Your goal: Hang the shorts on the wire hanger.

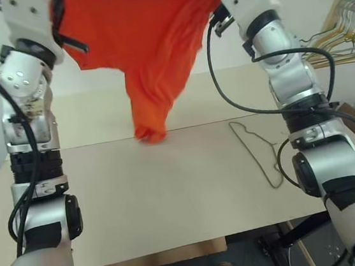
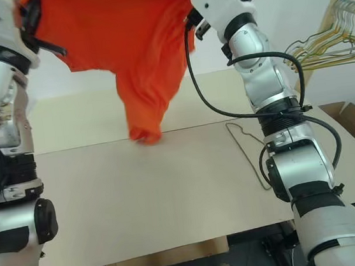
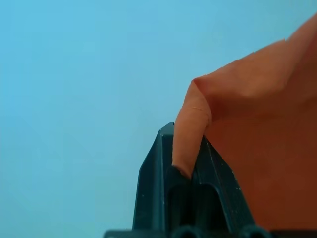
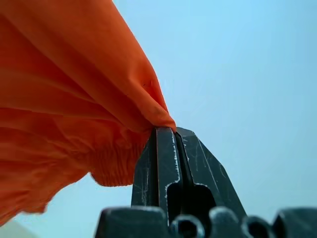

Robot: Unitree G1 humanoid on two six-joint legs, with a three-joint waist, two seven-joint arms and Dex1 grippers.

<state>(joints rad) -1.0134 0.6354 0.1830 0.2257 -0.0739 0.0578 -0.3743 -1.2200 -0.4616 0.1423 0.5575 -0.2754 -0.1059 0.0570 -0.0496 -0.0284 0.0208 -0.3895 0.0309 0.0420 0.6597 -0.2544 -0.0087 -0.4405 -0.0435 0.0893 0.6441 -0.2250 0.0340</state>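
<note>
Holding the shorts (image 1: 148, 40) spread aloft, left fingers (image 3: 185, 163) and right fingers (image 4: 171, 148) each pinch an edge closed. Next, the shorts must reach the wire hanger (image 1: 257, 153), flat on the bench (image 1: 171, 191) at right.

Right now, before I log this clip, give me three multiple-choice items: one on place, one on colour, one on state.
1. The wire hanger lies:
A. flat on the table
B. on the floor
C. in an end effector

2. The shorts are:
A. blue
B. orange
C. grey

3. The shorts are:
A. folded flat
B. already on the hanger
C. held up by both end effectors

A: it rests by the right arm.
B: bright orange cloth.
C: left end effector and right end effector each pinch fabric.
</note>
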